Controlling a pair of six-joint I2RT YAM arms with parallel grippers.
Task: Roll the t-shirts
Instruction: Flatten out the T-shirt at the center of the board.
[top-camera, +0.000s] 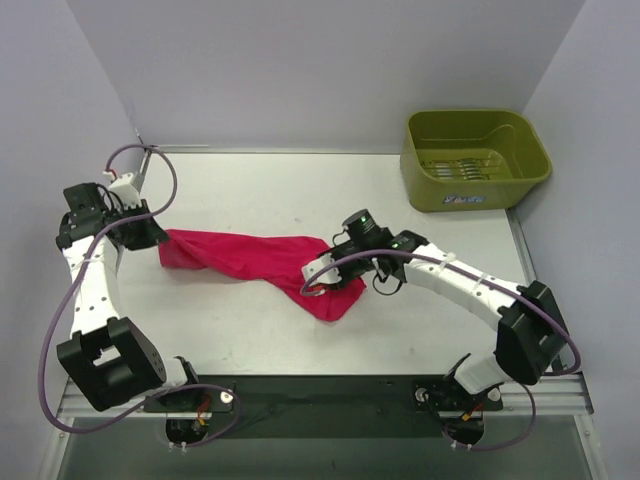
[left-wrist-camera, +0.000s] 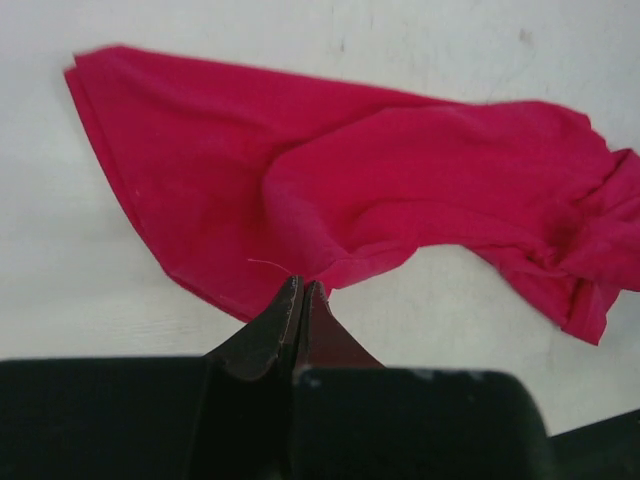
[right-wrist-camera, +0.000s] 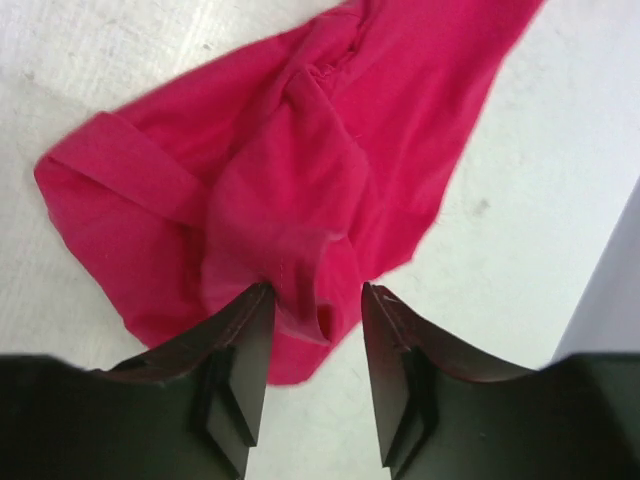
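Right tool spread, straddling the bunched right end of the t-shirt, which lies crumpled across mid tabletop toward the left edge. Left tool pressed together — pinching the shirt's fabric edge. Olive bin at far right corner — well apart.

Thin matt cloth t-shirt

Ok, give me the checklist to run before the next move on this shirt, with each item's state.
1. Left end effector shut on t-shirt edge: ok.
2. Right end effector gripping fabric: not ok, open, jaws straddling a fold.
3. T-shirt flat for rolling: not ok, bunched and twisted.
4. T-shirt wholly on table: not ok, left end held up.
5. Olive-green bin apart from both arms: ok.
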